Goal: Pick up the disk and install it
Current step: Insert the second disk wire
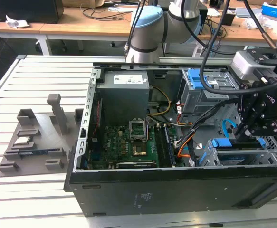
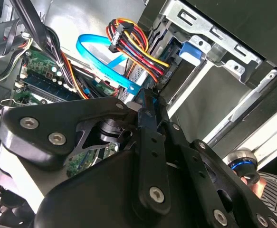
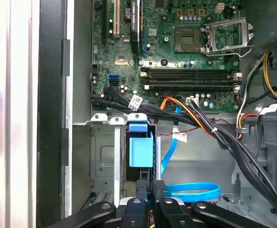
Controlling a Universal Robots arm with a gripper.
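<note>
Over on the slatted table (image 1: 33, 76) sat the open computer case (image 1: 176, 190), lying on its side and taking up most of the exterior view, with the grey fixture tray (image 1: 33, 137) beside it on that view's left. Inside, the motherboard (image 3: 186, 71) was the biggest thing showing, its processor socket open. Next to it, at the exterior view's right end of the case, was the drive cage (image 3: 102, 161). The disk (image 3: 140, 152) was standing edge-on in a slot of that cage, and mostly what I could see of it was the blue plastic at its end, so I'd say the pick-up was done and I was in the install part, seating it. The gripper (image 3: 151, 187) was down in the case right at the cage, lined up with the disk's outer end. Its fingers (image 3: 159, 190) were drawn nearly together with nothing visible between them, so to me it looked like a closed tip against the disk rather than a grasp, though I couldn't tell if it was actually touching. My guess is that finishing the seat called for a straight push along the slot without cocking the rails. A loop of blue data cable (image 3: 195, 191) lay just beside the fingers, close enough to snag.
</note>
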